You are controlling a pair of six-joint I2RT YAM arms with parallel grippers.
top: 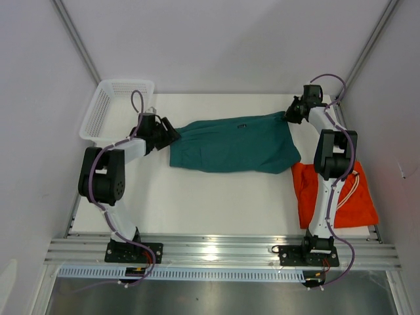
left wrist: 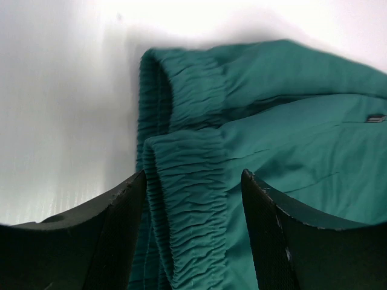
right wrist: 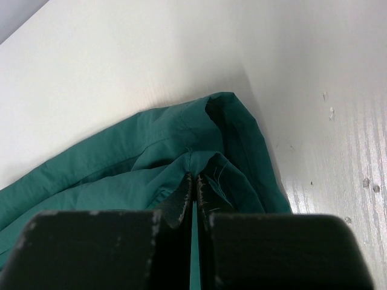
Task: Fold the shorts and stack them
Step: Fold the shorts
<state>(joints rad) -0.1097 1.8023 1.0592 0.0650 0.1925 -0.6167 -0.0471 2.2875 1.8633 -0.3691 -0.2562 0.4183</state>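
With the right gripper [right wrist: 193, 184] clamped on the teal shorts [top: 230, 144], the left gripper [left wrist: 193, 175], jaws apart around the waistband [left wrist: 181, 109], should close fully before lifting.

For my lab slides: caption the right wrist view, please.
Right end effector pinched shut on a corner of the teal shorts on the white table.

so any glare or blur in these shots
Top external: even light, glare patch on the metal rail. Left wrist: table blown out white behind the teal shorts, left fingers dark. Right wrist: right fingers close and soft-edged, shorts sharper.
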